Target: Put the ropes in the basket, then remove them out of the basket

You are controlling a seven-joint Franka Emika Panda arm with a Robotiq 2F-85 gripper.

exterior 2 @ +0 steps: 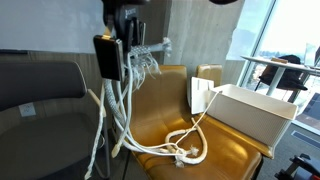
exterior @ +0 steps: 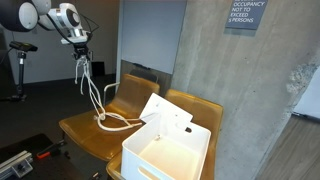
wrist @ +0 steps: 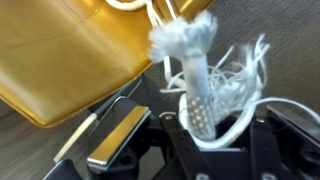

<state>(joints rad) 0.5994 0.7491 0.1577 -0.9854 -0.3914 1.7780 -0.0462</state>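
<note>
Gripper is clamped on the white ropes and holds them high. Their lower loops lie on the tan chair seat, left of the white basket.

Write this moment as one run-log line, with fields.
pincer: shut on ropes | ropes: hanging, lower ends on chair | basket: on neighbouring chair
</note>
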